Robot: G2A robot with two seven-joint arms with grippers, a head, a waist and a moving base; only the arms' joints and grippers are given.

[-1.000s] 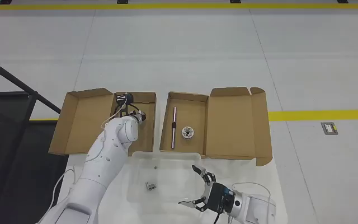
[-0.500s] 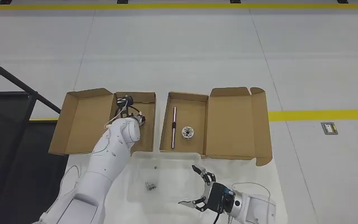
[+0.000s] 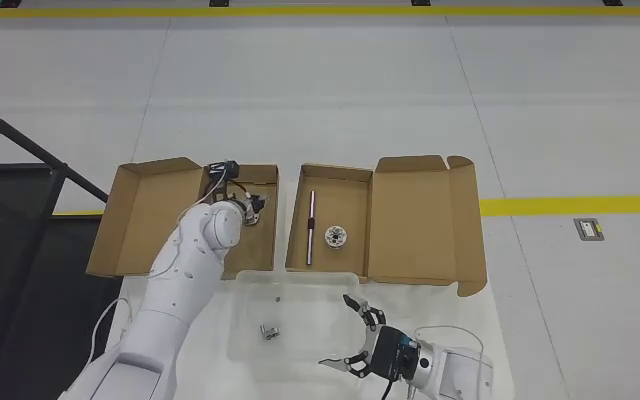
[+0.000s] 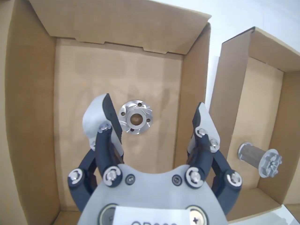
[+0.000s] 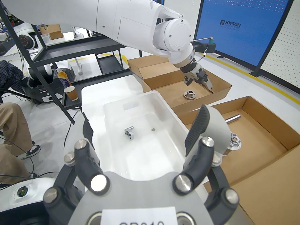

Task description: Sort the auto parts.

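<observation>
White counter (image 5: 93, 94) w/ a white bin (image 5: 170, 111) close to me and two open cardboard boxes behind it. Left fingers (image 4: 112, 118) hang spread wide above the left box (image 4: 30, 94), holding nothing. The alu flange (image 4: 136, 119) lies flat on the box floor below them, not touched as far as I can tell. Right fingers (image 5: 199, 127) are also wide open and empty, hovering over the bin's near end. Right box (image 3: 355, 195) has a steel rod (image 3: 311, 227) and a hub (image 3: 336, 236) lying side by side, apart. Left to sort, I reckon: a small metal bracket (image 5: 129, 133) mid-bin and a tiny disc (image 5: 153, 129) near it. Bracket looks stiff, machined, dense for its bulk, w/ prob slick faces on a slick plastic floor, so it may skid if one pad lands first. I'd pinch across its flat sides, centred, not the stepped end. Disc is thin and flat, hard to get pads under. I'd go for an edge pinch from above and expect a slip. Nothing looks fragile, so a firm squeeze should be ok.
</observation>
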